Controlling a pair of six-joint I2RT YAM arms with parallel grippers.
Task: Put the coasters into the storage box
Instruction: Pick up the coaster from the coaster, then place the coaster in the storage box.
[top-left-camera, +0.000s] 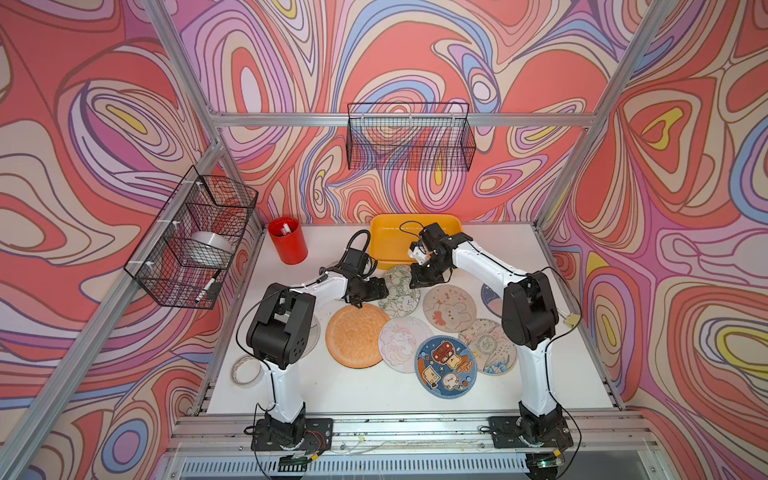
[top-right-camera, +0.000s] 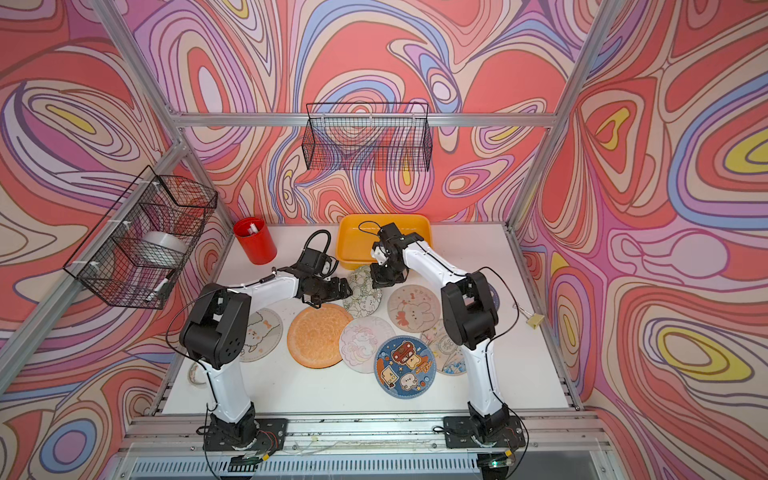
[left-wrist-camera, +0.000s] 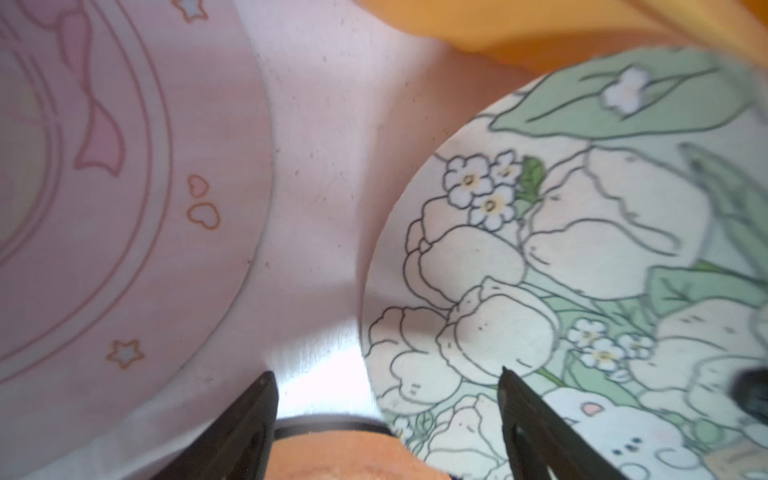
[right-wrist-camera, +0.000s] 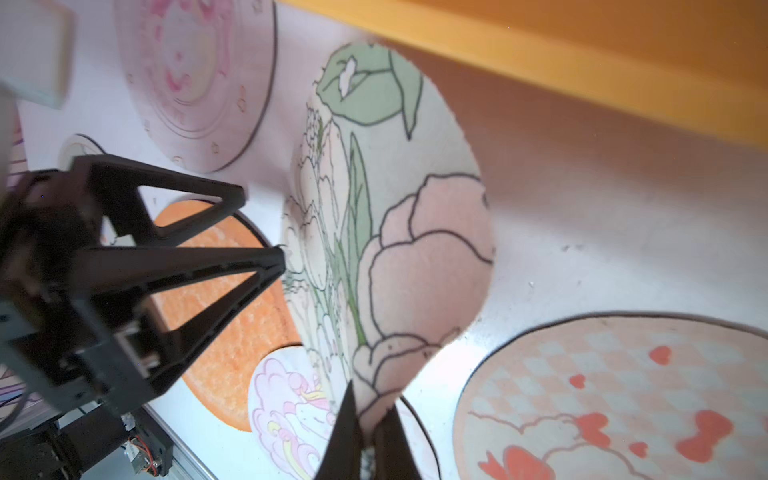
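My right gripper (right-wrist-camera: 370, 399) is shut on the rim of a floral coaster (right-wrist-camera: 395, 228), which is tilted up off the table just in front of the yellow storage box (top-left-camera: 386, 243). In both top views this coaster (top-left-camera: 399, 293) (top-right-camera: 363, 293) lies between the two grippers. My left gripper (left-wrist-camera: 386, 374) is open at the coaster's opposite edge and holds nothing. Flat on the table lie an orange coaster (top-left-camera: 357, 334), a unicorn one (top-left-camera: 405, 343), a blue one (top-left-camera: 445, 367) and a bunny one (top-left-camera: 449, 307). The box looks empty where it shows.
A red cup (top-left-camera: 287, 240) stands at the back left. A tape ring (top-left-camera: 246, 371) lies by the left arm's base. Two black wire baskets (top-left-camera: 195, 237) (top-left-camera: 409, 137) hang on the walls. More coasters sit partly under the arms (top-right-camera: 259, 334) (top-left-camera: 486, 347).
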